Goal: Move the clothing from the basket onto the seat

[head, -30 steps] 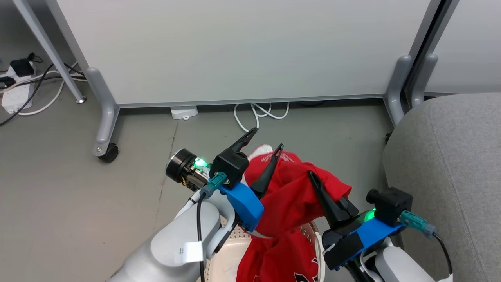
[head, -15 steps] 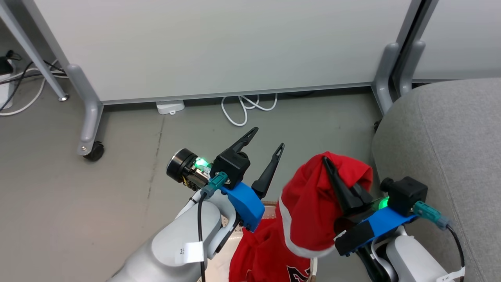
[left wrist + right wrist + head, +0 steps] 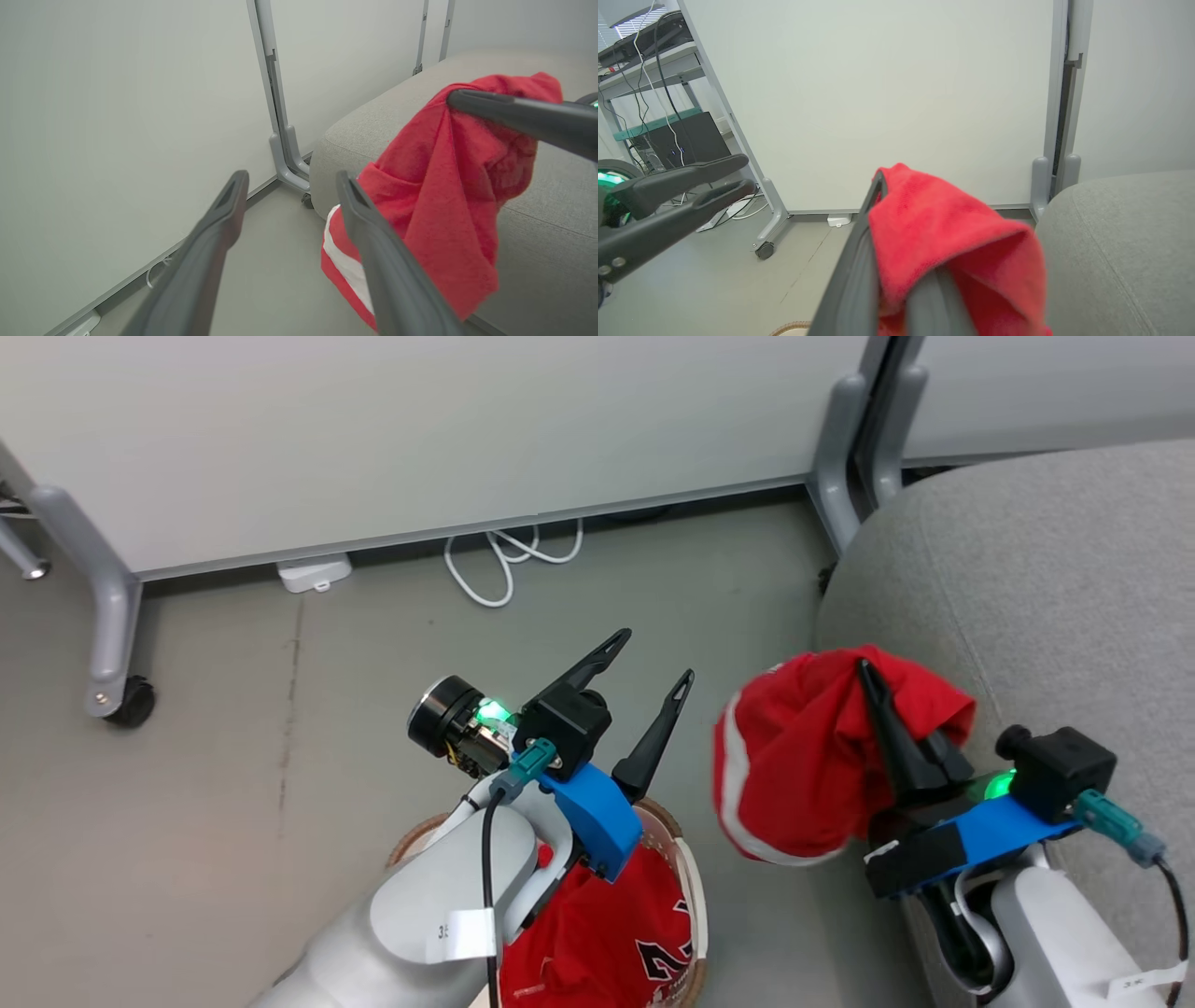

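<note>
Since a second ago the right fingers (image 3: pixel 885 723) have swung away from above the basket toward the seat, taking a red garment (image 3: pixel 794 775) with them. The head camera has turned the same way, so the partition (image 3: pixel 373 429) sliding left is no move of its own. Those fingers are pressed together on a bunch of cloth near the garment's top. The rest hangs in a loose fold with a white stripe along its lower edge, in the air just beside the rounded near corner of the seat (image 3: pixel 1027 579). The left fingers (image 3: pixel 653 751) stand spread wide with nothing between them, above the basket (image 3: pixel 689 887), where more red clothing (image 3: pixel 607 933) lies.

To finish this carry well, I judge the arm should reach further in over the cushion, high enough that the hanging fold clears the edge, and let go well inward so nothing slides to the floor (image 3: pixel 233 709).

The cloth draped over the right fingers hides how much they pinch. The left forearm and the picture's bottom edge cut off the basket, so how much remains cannot be told.
</note>
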